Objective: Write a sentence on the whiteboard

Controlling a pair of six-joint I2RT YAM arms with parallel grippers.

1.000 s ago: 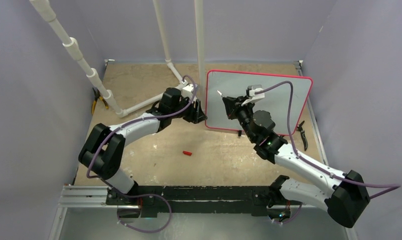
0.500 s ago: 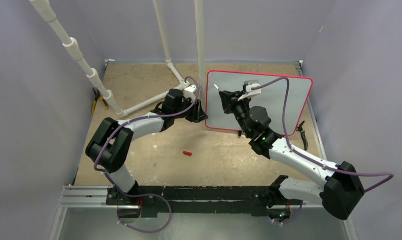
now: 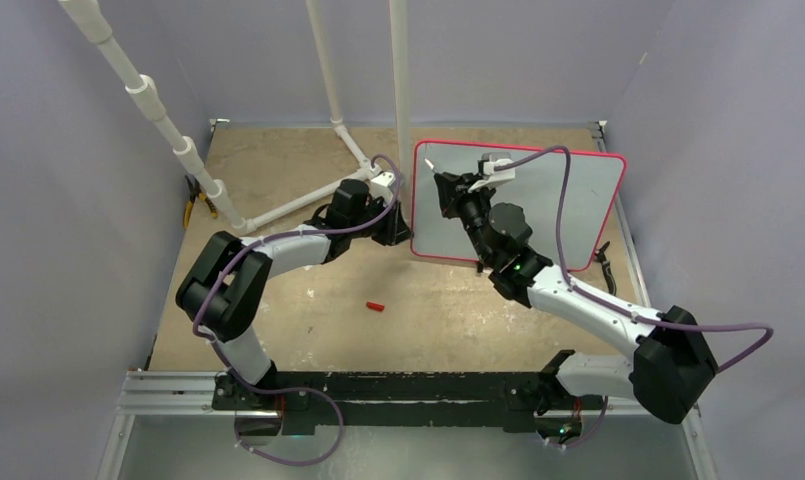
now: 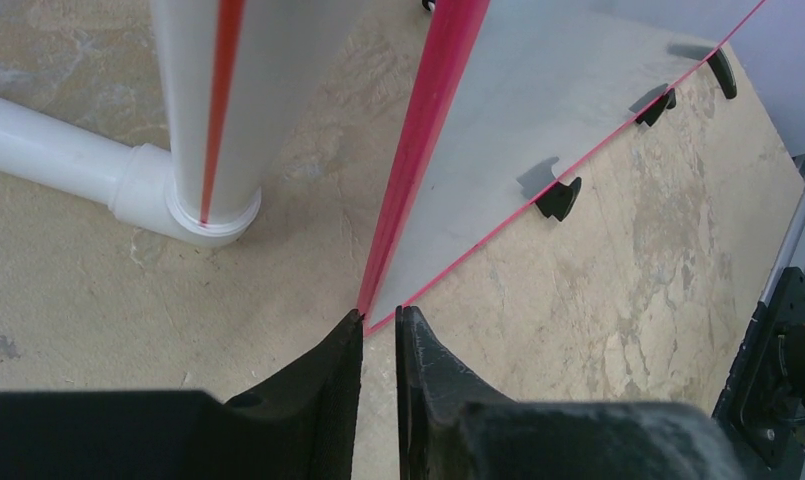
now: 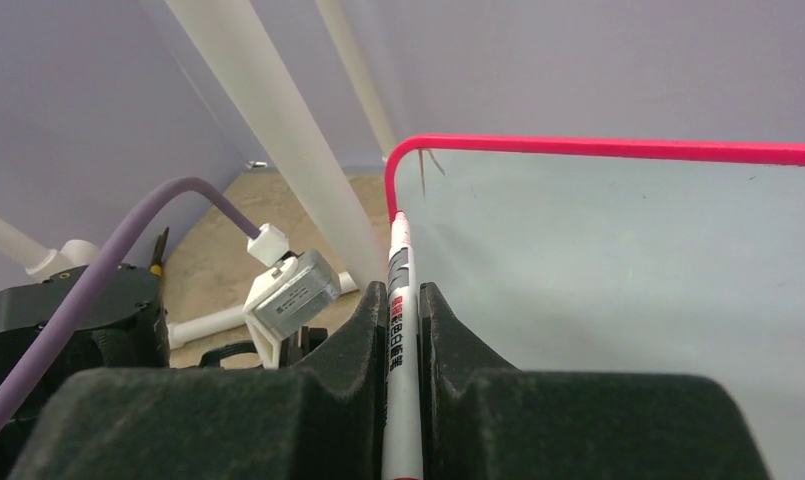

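While your left gripper (image 4: 378, 318) closes around a lower corner of the upright board (image 3: 568, 200) at far right, your right gripper (image 5: 402, 288) clamps the marker (image 5: 398, 250) by its top-left corner, so writing seems about to start, calling for a light, steady press.

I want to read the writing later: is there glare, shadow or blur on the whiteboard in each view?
Top external: the whiteboard is evenly grey, no glare. Left wrist: its black feet throw soft shadows on it; the near frame edge is blurred. Right wrist: dull, even face; the marker is sharp.
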